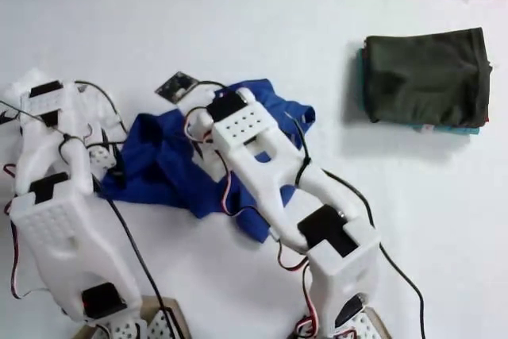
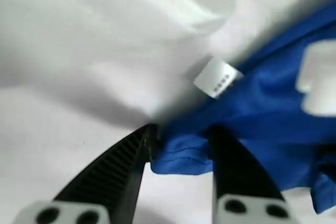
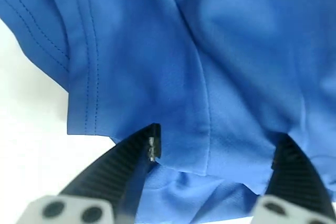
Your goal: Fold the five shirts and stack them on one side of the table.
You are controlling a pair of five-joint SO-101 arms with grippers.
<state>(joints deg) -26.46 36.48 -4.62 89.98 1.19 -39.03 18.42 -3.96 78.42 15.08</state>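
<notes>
A crumpled blue shirt (image 1: 163, 160) lies on the white table between the two arms. In the left wrist view its hemmed edge (image 2: 184, 161) sits between the black fingers of my left gripper (image 2: 181, 140), which stand apart. A white care label (image 2: 216, 77) sticks out of the fabric. My right gripper (image 3: 218, 148) hangs wide open just over the blue cloth (image 3: 199, 51), with a stitched hem near one fingertip (image 3: 152, 145). In the high view the right arm (image 1: 262, 156) stretches over the shirt's middle and the left arm (image 1: 59, 220) stands at its left edge.
A stack of folded shirts, dark green (image 1: 425, 77) over teal (image 1: 452, 128), rests at the table's right side. A small dark square part (image 1: 176, 85) with a cable lies just beyond the blue shirt. Bare white table (image 1: 238, 29) spreads along the far side.
</notes>
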